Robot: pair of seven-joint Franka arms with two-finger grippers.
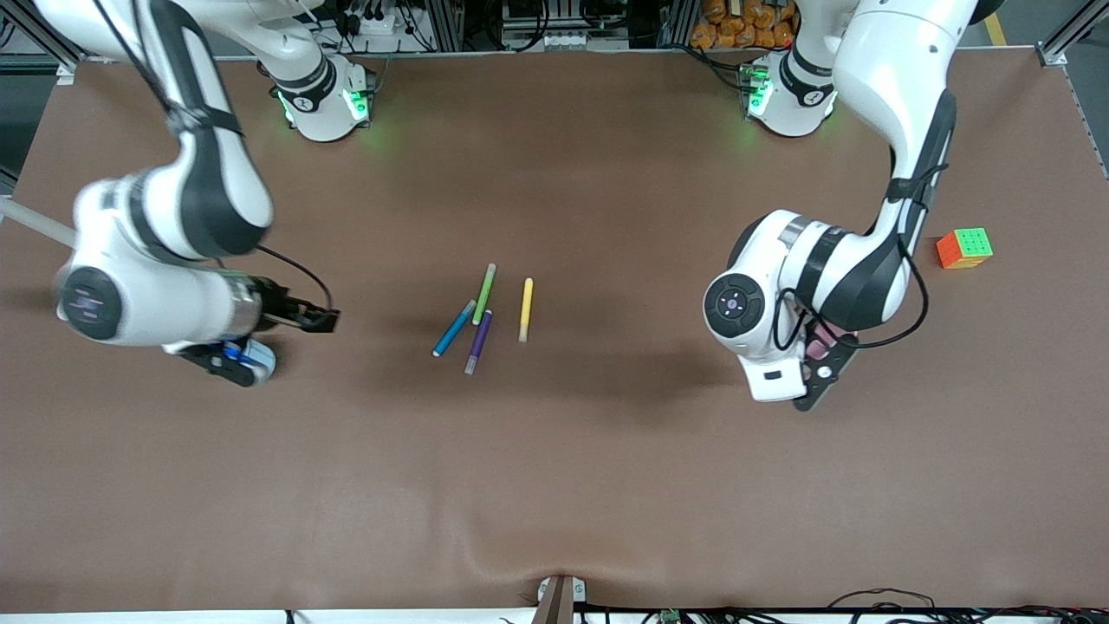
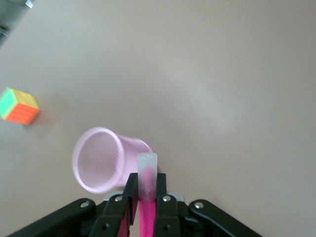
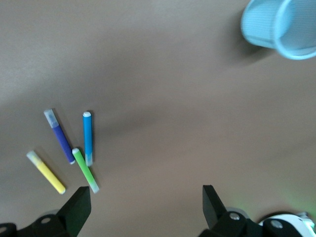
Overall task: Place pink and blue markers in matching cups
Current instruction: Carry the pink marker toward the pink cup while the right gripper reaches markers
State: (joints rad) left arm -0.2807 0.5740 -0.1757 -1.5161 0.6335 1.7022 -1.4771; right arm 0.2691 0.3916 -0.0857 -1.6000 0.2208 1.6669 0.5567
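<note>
Left gripper [image 2: 146, 207]: clenched on the pink marker [image 2: 146, 177], pale cap pointing out past the fingertips, held up over the table [image 1: 554, 485] toward the left arm's end.
Pink cup [image 2: 101, 159]: just beside the marker's cap, at about ten o'clock of it in the left wrist view, mouth tipped toward the camera.
Right gripper [image 3: 143, 207]: released, jaws wide apart, holding nothing, above the table toward the right arm's end.
Blue cup [image 3: 279, 24]: seen in the right wrist view, well apart from the markers.
Blue marker [image 1: 454, 328]: lying mid-table, at about eight o'clock of the green marker [image 1: 484, 294].
Purple marker [image 1: 477, 342]: just beside the blue one.
Yellow marker [image 1: 525, 309]: at three o'clock of that cluster.
Colour cube [image 1: 964, 248]: near the left arm's end.
</note>
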